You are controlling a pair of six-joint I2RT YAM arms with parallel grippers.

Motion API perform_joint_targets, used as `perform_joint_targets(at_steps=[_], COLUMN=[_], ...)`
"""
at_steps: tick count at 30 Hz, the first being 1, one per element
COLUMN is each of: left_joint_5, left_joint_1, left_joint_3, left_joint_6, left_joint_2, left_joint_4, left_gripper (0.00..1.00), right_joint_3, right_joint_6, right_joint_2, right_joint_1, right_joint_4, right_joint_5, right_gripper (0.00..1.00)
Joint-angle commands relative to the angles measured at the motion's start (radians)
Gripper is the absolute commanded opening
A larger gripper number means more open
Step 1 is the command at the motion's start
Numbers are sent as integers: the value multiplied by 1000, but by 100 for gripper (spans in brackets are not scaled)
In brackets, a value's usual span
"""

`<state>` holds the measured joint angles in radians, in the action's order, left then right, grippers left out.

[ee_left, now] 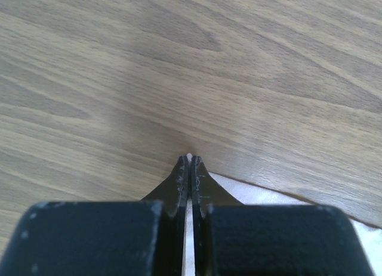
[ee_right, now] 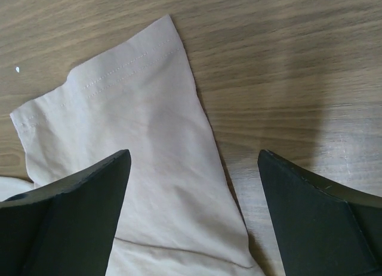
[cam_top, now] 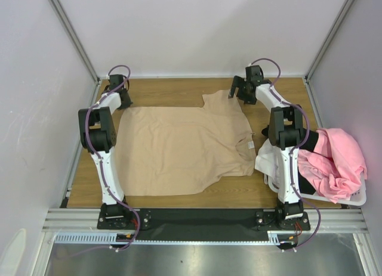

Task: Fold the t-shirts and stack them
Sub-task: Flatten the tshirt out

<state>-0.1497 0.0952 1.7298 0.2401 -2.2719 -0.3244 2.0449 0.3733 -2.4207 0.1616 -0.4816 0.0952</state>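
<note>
A light tan t-shirt [cam_top: 179, 148] lies spread flat on the wooden table, collar toward the right. My left gripper [cam_top: 123, 99] is at its far left corner. In the left wrist view the left gripper [ee_left: 190, 163] is shut, with a thin pale edge of the shirt [ee_left: 286, 198] pinched between the fingers. My right gripper [cam_top: 237, 89] hovers over the far sleeve [cam_top: 219, 101]. In the right wrist view the right gripper [ee_right: 194, 163] stands wide open, and the sleeve [ee_right: 137, 127] lies flat between and below its fingers. A pink t-shirt [cam_top: 335, 163] is heaped in the basket at the right.
The white laundry basket [cam_top: 352, 198] stands at the table's right edge beside the right arm. White cloth [cam_top: 265, 160] hangs over its left side and black cloth [cam_top: 310, 183] shows under the pink one. Grey walls close in the table on three sides.
</note>
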Motion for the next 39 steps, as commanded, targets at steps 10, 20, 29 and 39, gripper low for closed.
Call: perform_joint_targets(at_steps=[10,20,29,39], left_joint_5=[10,7,12,6], left_joint_1=[-15,-14,-15,-14], left_joint_3=[-12,-18,-18,-18], left_joint_6=[-22,-30,-33,-42], left_joint_2=[72,72,68,63], left_joint_4=[-5,-7,-7,-1], left_gripper=[0,0,0,0], right_joint_3=[37,-25,-42,-2], right_joint_6=[-120,-160,-160,-212], right_joint_2=[-24,12,-3,-43], right_joint_1=[38,64,79,124], right_joint_4=[-75,-132,-115,-143], right_joint_5=[-12,-132,-129,-190], right_gripper=[81,70,63,42])
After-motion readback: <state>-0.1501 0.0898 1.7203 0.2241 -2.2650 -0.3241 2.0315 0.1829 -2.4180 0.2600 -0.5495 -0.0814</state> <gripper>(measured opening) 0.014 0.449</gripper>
